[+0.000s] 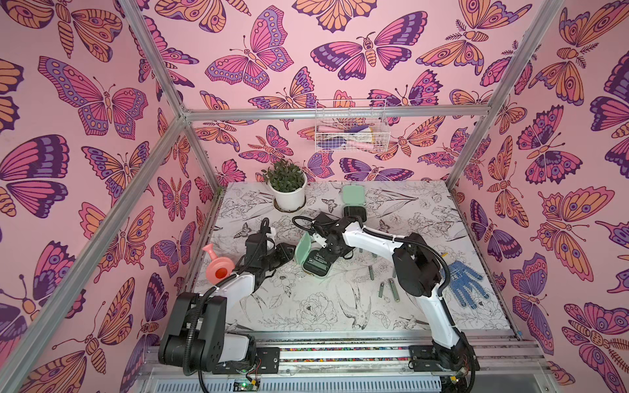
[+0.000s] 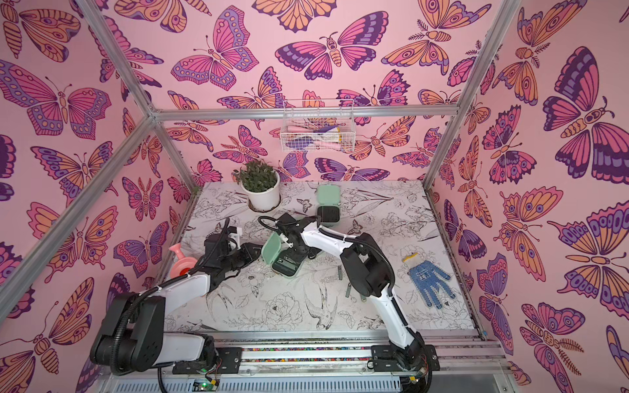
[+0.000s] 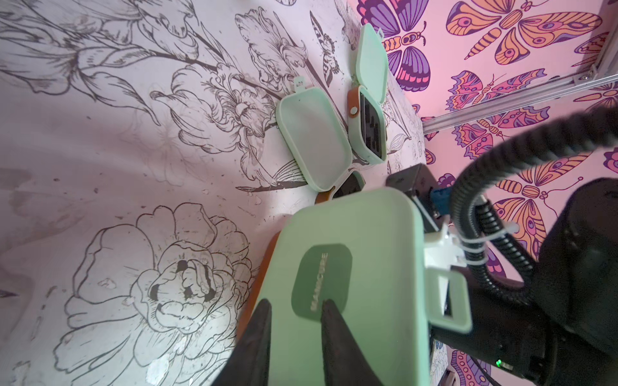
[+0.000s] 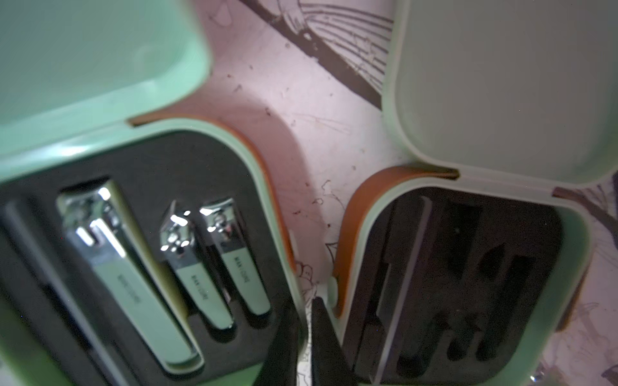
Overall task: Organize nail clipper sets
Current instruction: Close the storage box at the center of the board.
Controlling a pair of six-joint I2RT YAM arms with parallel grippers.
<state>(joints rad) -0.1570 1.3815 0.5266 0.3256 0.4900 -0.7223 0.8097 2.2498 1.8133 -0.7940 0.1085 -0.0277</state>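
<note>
Left gripper (image 3: 296, 305) is part open and empty beside the raised lid (image 3: 351, 250) of the near case (image 1: 315, 268), mid-table. Right gripper (image 4: 304, 302) hangs between that case and a second case (image 4: 468, 254), jaws seemingly a crack apart, though my view there is blurred. I see three clippers (image 4: 174, 267) slotted in the near case, and loose clippers (image 1: 391, 289) on the table (image 1: 306, 316).

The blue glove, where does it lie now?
In both top views the blue glove lies flat on the table, near its right edge, just beside the right arm.
</note>
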